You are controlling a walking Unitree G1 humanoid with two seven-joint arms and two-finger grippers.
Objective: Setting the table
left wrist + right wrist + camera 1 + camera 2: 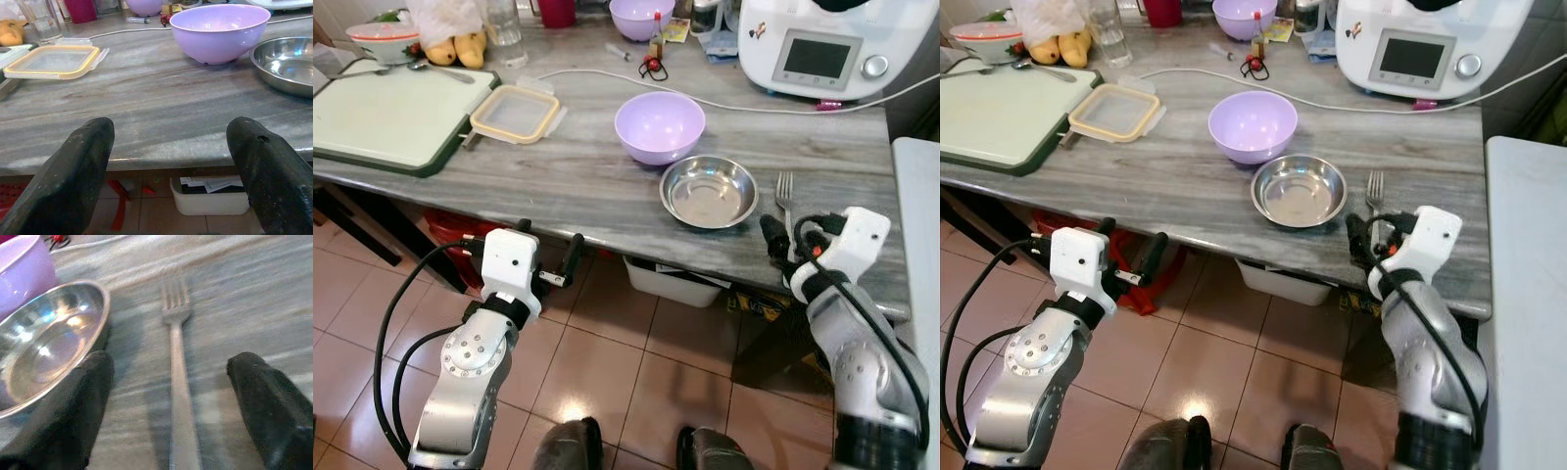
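Grey marbled countertop (568,176), seen from above. Right gripper (168,396), fingers spread, sits at the counter's near edge with the fork (175,357) lying between its fingers; the fork's long axis runs straight ahead of the gripper, tines away. A steel bowl (709,192) lies just beside its left finger. Left gripper (171,166), also spread, hovers short of the edge, well apart from the fork.

Fork (174,362) flat on tabletop (254,303), between spread right gripper (171,401) fingers; steel bowl (49,342) just beside, close to one finger.
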